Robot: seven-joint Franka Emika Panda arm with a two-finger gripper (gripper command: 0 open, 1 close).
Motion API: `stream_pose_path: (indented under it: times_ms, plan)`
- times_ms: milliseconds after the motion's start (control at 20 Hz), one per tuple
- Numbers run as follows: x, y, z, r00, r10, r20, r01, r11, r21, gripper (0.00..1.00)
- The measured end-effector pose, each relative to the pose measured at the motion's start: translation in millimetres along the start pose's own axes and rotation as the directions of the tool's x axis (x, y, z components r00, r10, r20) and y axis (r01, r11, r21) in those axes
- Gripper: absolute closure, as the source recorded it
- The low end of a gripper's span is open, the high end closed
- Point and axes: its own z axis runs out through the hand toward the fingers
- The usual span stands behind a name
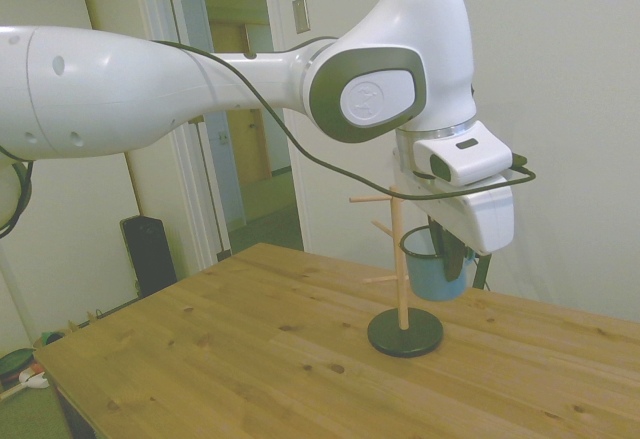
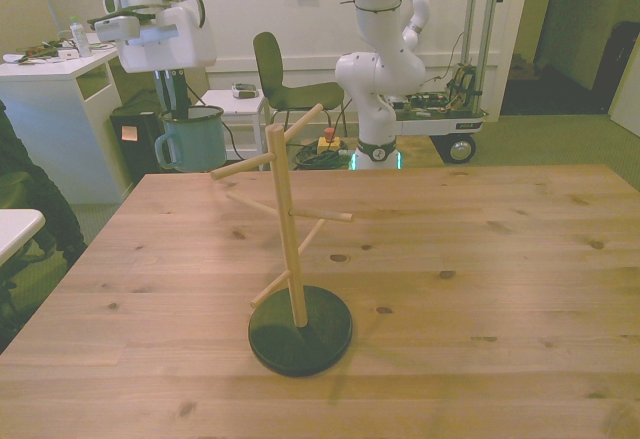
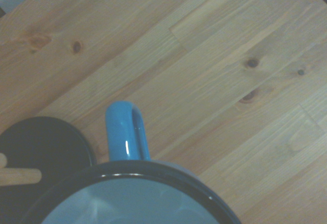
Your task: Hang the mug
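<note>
The mug [image 1: 432, 271] is small and blue with a dark rim. It hangs upright in the air, and my gripper [image 1: 447, 251] is shut on its rim from above. In the front view the mug [image 2: 197, 140] floats over the table's far edge, to the left of the wooden stand [image 2: 288, 221], with its loop handle [image 2: 160, 151] pointing to the front view's left. The stand has a black round base [image 2: 300, 331] and several slanted pegs. The wrist view looks down on the mug's rim [image 3: 134, 171], its handle [image 3: 124, 132] and the stand's base [image 3: 43, 145].
The wooden table [image 2: 480, 259] stretches wide to the front view's right of the stand. Behind the table stand a dark chair [image 2: 282, 77], a second white robot arm [image 2: 385, 59] on a cart and a white desk [image 2: 60, 79].
</note>
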Motion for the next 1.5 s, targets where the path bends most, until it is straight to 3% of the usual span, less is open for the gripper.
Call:
stream_pose_path:
  times_ms: [650, 1050, 1500]
  plan:
    - [-39, -37, 11, 0.999, -0.037, -0.010, 0.036, 0.998, -0.043, 1.00]
    - [-40, -42, 31, 0.999, -0.037, 0.002, 0.037, 0.997, -0.071, 1.00]
    - [-50, -50, 33, 0.999, -0.049, -0.006, 0.048, 0.996, -0.081, 1.00]
